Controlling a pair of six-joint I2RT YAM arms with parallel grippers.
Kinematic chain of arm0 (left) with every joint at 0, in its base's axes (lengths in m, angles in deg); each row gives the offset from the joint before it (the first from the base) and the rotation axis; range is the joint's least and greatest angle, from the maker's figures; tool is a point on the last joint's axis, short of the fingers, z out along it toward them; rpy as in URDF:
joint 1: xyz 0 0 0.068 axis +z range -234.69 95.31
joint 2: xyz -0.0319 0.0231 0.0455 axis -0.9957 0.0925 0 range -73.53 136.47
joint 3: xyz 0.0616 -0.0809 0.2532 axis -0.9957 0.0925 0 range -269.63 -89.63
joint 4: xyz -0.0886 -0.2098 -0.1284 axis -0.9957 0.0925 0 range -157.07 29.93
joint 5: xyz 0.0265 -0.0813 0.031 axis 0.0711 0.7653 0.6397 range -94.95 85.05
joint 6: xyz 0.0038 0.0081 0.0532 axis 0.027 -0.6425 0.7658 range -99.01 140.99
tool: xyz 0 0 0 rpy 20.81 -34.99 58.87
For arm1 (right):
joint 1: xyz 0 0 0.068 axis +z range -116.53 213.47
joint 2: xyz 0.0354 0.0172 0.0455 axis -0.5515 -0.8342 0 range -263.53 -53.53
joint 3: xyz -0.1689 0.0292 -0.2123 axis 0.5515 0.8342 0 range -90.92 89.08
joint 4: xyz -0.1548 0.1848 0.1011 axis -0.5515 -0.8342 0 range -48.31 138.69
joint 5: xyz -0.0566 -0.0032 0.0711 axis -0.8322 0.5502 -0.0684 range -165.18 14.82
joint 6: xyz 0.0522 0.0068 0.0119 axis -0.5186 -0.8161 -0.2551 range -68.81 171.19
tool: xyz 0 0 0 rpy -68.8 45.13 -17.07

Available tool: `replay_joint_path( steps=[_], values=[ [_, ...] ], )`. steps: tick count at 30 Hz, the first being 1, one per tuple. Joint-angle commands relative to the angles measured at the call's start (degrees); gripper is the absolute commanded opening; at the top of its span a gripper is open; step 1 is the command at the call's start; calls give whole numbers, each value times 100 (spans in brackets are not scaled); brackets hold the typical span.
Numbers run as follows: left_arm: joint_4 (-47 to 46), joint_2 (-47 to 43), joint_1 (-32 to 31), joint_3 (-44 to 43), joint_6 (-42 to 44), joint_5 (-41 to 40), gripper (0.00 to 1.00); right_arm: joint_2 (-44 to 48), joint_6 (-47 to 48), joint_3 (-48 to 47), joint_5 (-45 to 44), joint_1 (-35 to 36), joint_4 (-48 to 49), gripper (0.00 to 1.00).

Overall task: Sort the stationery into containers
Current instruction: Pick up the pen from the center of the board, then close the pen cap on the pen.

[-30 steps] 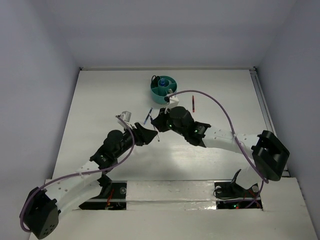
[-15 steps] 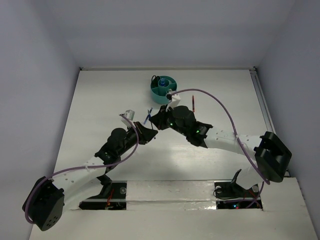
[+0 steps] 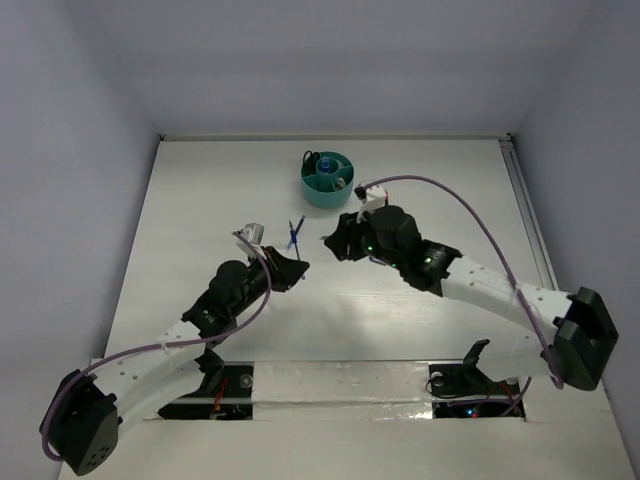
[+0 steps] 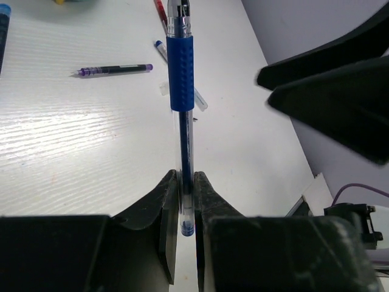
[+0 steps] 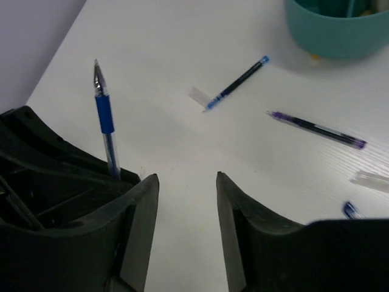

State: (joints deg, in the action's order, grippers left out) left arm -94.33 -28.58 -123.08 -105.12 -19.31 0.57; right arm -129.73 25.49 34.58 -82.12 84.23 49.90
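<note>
The left pincer [image 4: 187, 201] is clamped on the low end of an upright blue-grip pen [image 4: 182, 73] — the right pincer [image 5: 186, 182] gapes empty nearby. A purple pen [image 5: 316, 129] and a slim blue pen [image 5: 237, 83] lie on the bench [image 5: 182, 36] near the teal cup [image 5: 340, 39]

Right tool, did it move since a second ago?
Yes. Against the still teal cup, the right tool backed off rightward, away from the left tool holding the blue pen.
</note>
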Motion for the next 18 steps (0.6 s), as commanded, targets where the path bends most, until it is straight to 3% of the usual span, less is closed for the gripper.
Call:
replay_joint_path(
  steps=[1, 5, 6, 8, 11, 18],
  values=[
    [-15, -196, 16, 133, 258, -51, 0, 580, 582, 167, 200, -556, -972, 46],
    [-86, -232, 16, 142, 469, 239, 0, 212, 994, 124, 895, -1190, -2225, 29],
    [-86, -241, 16, 142, 513, 370, 0, 89, 1057, 150, 1088, -1252, -2300, 29],
    [-77, -267, 16, 142, 663, 450, 0, 27, 1207, 211, 1247, -1481, -2354, 34],
    [-7, -381, 16, 160, 821, 503, 0, -254, 1460, 107, 1537, -1648, -2467, 50],
    [195, -680, 16, 213, 927, 345, 0, -1256, 1848, -315, 1397, -1894, -2644, 55]
  ],
)
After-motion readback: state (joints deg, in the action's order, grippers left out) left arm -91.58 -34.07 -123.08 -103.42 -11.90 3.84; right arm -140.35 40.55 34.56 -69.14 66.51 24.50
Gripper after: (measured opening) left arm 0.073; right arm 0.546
